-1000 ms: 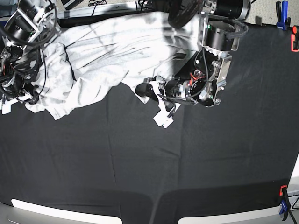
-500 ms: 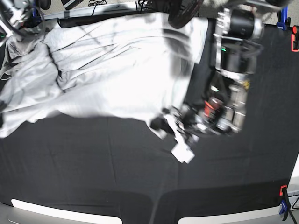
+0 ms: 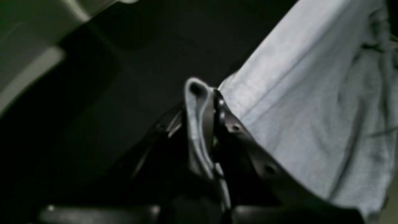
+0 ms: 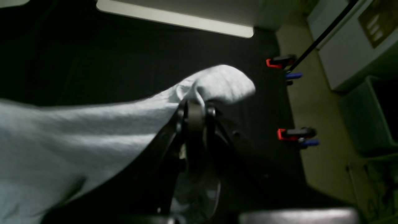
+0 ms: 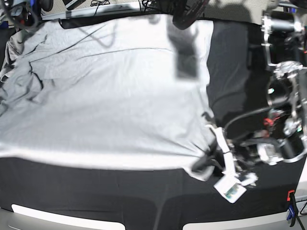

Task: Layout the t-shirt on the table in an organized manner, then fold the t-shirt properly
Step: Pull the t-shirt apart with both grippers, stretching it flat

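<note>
White-grey cotton covers most of the table (image 5: 144,196): the t-shirt (image 5: 105,96) is spread wide over the black cloth with its near part held up off the table by both grippers, its near hem running roughly parallel to the table's front edge, with creases bunched toward its left side in the base view. The left gripper (image 3: 211,115) is clamped on a fold of the shirt's hem, at the garment's near corner on the right of the base view. The right gripper (image 4: 196,105) is pinched shut on another bunched corner of the fabric, which stretches taut away from it; that arm itself sits off the shirt's left edge, outside the base view. By my reading the layout step is in hand, not the fold: both corners are held and the cloth is being drawn open. The next move calls for setting both corners down level with each other, hem straight and unwrinkled, before letting go. No lettering shows on the upturned side of the shirt, and I can read no brand or label anywhere.
</note>
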`<state>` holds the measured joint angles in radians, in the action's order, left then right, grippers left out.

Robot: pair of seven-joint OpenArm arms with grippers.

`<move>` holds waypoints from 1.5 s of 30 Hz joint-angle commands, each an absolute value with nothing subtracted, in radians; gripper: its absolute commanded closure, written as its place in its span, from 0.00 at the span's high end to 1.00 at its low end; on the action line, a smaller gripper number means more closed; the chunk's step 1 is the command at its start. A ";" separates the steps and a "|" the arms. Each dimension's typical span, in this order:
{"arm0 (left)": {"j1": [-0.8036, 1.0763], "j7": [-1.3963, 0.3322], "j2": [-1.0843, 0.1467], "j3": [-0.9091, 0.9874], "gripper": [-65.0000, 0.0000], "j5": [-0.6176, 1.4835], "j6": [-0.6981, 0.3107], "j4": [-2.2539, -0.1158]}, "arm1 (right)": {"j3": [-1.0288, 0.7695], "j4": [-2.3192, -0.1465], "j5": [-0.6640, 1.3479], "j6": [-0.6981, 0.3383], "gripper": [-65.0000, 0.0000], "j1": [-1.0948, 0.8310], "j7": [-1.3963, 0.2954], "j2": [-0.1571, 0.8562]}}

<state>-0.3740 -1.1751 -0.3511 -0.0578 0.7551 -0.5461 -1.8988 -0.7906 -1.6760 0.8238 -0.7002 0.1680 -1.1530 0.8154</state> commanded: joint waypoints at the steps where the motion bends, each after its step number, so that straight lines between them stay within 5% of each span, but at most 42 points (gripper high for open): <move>1: -0.398 -1.141 -0.364 -0.049 0.00 0.737 -0.530 -1.945 | -0.798 -1.692 0.855 -0.698 0.00 0.186 -1.114 0.869; 10: -0.375 -1.075 -0.363 0.055 0.00 0.635 -0.478 -2.165 | -0.798 -1.692 1.006 -0.698 0.00 0.189 -1.120 1.002; 23: -0.373 -0.926 -0.364 0.059 0.00 0.471 -0.463 -2.179 | -0.798 -1.692 1.070 -0.698 0.00 0.210 -1.095 0.999; 36: -0.268 -0.838 -0.362 0.058 0.00 0.572 -0.408 -1.924 | -0.776 -1.578 0.928 -0.698 0.00 0.210 -0.995 0.789; 45: -0.273 -0.652 -0.330 0.058 0.00 0.556 -0.411 -1.652 | -0.477 -1.447 0.685 -0.698 0.00 0.225 -0.799 0.684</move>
